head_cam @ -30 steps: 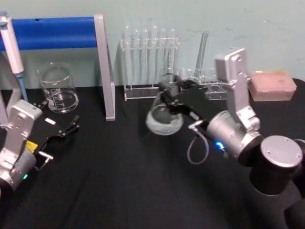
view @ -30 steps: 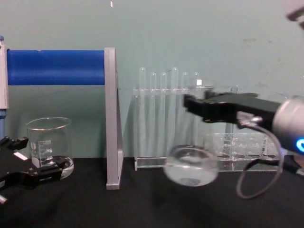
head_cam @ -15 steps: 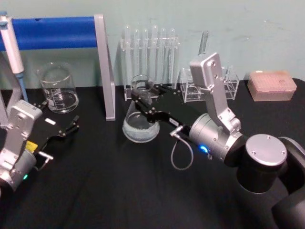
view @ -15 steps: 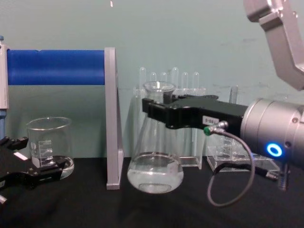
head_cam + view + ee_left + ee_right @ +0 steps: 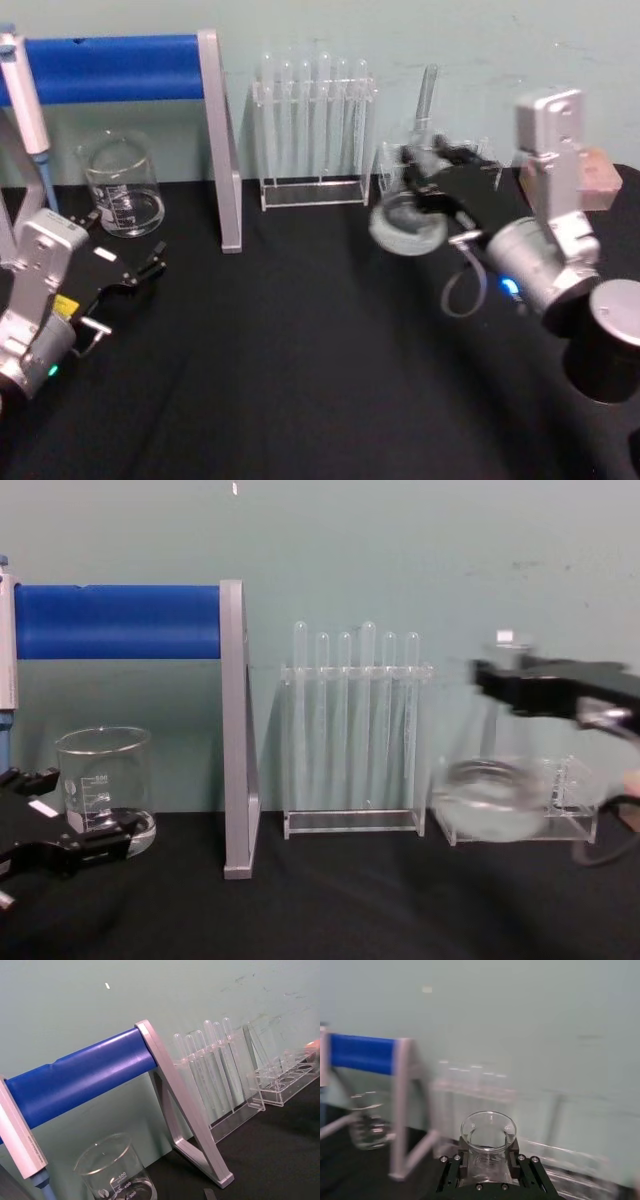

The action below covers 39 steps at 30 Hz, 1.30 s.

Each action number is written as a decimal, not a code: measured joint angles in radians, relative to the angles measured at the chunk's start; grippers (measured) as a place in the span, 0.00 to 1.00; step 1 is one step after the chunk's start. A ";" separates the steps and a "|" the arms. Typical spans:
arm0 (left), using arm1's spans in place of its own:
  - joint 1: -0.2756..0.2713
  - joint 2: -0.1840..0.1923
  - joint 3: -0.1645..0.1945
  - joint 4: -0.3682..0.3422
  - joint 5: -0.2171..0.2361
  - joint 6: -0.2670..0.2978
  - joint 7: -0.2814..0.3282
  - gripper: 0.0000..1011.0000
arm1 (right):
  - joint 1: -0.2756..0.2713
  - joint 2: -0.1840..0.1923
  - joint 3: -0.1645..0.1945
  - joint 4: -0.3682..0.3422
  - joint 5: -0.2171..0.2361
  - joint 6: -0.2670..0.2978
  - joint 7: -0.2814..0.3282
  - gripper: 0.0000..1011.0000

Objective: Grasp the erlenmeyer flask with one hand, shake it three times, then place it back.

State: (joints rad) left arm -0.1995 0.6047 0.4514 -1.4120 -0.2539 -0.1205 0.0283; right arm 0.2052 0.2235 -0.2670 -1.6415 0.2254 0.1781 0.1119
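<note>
The erlenmeyer flask (image 5: 407, 226) is clear glass with a little liquid in its wide base. It hangs above the black table, right of centre, in front of the low rack. My right gripper (image 5: 414, 180) is shut on its neck. From the chest, the flask (image 5: 489, 794) is motion-blurred at the right, with the right gripper (image 5: 497, 685) clamped just under its rim. The right wrist view looks down on the flask's round mouth (image 5: 488, 1131), with black jaws on both sides of the neck. My left gripper (image 5: 143, 270) rests open at the far left, near the beaker.
A glass beaker (image 5: 122, 186) stands at the back left under a blue bar on a grey stand (image 5: 220, 150). An upright test tube rack (image 5: 315, 130) is at the back centre. A low clear rack (image 5: 560, 800) and a pink box (image 5: 603, 172) sit at the back right.
The right arm swung the flask left toward the grey stand, then back to the far right in front of the low rack. The left arm has not moved.
</note>
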 joint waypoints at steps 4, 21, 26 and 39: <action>0.000 0.000 0.000 0.000 0.000 0.000 0.000 0.99 | -0.035 0.000 0.057 -0.027 -0.014 0.011 -0.057 0.44; 0.000 0.000 0.000 0.000 0.000 0.000 0.000 0.99 | -0.048 -0.024 0.108 -0.030 -0.043 0.029 -0.051 0.44; 0.000 0.000 0.000 0.000 0.000 0.000 0.000 0.99 | -0.008 -0.034 0.053 0.010 -0.042 0.021 0.041 0.44; 0.000 0.000 0.000 0.000 0.000 0.000 0.000 0.99 | 0.075 -0.036 -0.078 0.079 -0.012 -0.006 0.204 0.44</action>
State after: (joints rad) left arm -0.1995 0.6047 0.4514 -1.4120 -0.2539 -0.1205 0.0283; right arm 0.2801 0.1877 -0.3450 -1.5622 0.2132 0.1721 0.3160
